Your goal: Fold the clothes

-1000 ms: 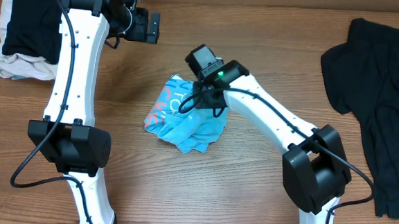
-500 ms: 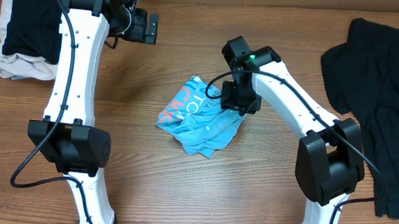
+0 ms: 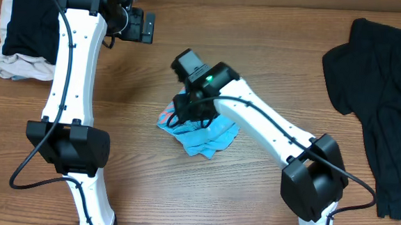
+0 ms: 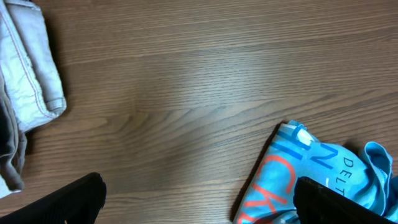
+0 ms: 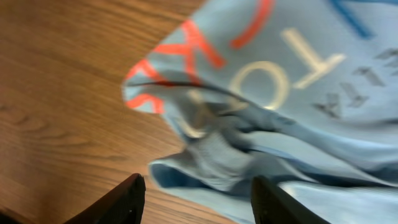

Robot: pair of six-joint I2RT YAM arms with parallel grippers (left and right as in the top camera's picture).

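Hovering over the crumpled blue tee (image 3: 211,135) at mid surface (image 3: 274,54), R claw (image 5: 199,199) has its jaws apart, just above the cloth. L claw (image 4: 199,202) is wide apart over bare wood, up-left of tee. At far right lies black garment (image 3: 382,103), spread out; dark/beige pile (image 3: 23,42) at far left.

We log a wooden table (image 3: 274,40): crumpled blue T-shirt (image 3: 211,140) mid-table, black garment (image 3: 379,95) spread at right edge, black-and-beige pile (image 3: 16,52) far left.
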